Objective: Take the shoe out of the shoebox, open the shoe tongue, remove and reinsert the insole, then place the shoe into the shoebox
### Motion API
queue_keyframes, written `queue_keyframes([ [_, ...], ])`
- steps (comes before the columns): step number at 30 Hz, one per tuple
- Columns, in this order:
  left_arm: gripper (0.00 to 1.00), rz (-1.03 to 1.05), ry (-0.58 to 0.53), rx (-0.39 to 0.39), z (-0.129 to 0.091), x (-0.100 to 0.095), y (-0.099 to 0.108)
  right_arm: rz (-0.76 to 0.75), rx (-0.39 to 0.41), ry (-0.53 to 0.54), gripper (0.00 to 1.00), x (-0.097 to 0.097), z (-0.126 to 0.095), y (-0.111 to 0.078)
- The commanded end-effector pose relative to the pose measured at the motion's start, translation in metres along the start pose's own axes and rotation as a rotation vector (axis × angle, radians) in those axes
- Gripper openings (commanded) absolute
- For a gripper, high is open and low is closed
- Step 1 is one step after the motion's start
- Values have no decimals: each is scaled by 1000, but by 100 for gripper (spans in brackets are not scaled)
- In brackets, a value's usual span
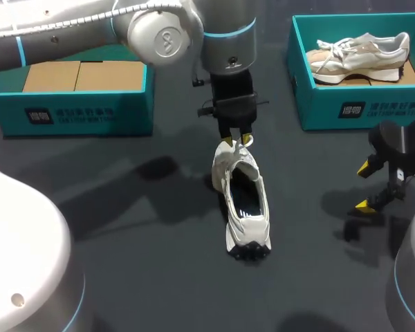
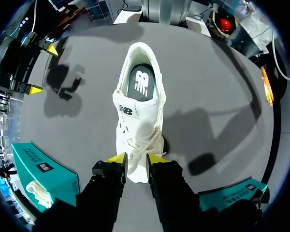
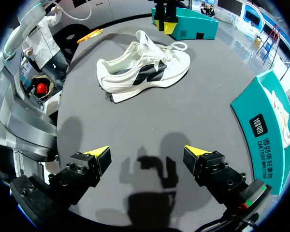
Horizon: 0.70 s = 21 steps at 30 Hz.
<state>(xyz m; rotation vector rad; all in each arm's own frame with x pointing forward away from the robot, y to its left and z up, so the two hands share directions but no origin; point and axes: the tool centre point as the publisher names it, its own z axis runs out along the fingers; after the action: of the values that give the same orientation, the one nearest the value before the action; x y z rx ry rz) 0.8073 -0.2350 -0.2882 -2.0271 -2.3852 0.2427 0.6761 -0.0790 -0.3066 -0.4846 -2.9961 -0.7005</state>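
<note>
A white shoe [image 1: 242, 200] with a dark insole lies on the table's middle, its toe end pointing away from me. My left gripper [image 1: 236, 142] stands over that far end. In the left wrist view its yellow fingertips [image 2: 117, 158] hover above the shoe's front [image 2: 135, 145], so the left gripper [image 2: 137, 158] is not shut on it. The tongue and the insole [image 2: 141, 83] show ahead of the fingers. My right gripper [image 1: 365, 187] hangs open at the table's right, away from the shoe [image 3: 145, 67], and the right gripper [image 3: 147, 157] holds nothing.
A teal shoebox [image 1: 318, 104] at the back right holds a second, beige shoe [image 1: 360, 55]. Another teal box [image 1: 76, 107] with a cardboard insert stands at the back left. Bare dark tabletop lies between the shoe and the right gripper.
</note>
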Motion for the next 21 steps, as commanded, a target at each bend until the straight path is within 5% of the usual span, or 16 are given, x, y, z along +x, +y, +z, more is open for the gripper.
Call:
queue_keyframes([
  [1,25,9,5,8,2,-2,0,1,3,-3,100,2,0,0],
  [21,27,8,-39,123,45,11,-59,1,3,-3,100,2,0,0],
])
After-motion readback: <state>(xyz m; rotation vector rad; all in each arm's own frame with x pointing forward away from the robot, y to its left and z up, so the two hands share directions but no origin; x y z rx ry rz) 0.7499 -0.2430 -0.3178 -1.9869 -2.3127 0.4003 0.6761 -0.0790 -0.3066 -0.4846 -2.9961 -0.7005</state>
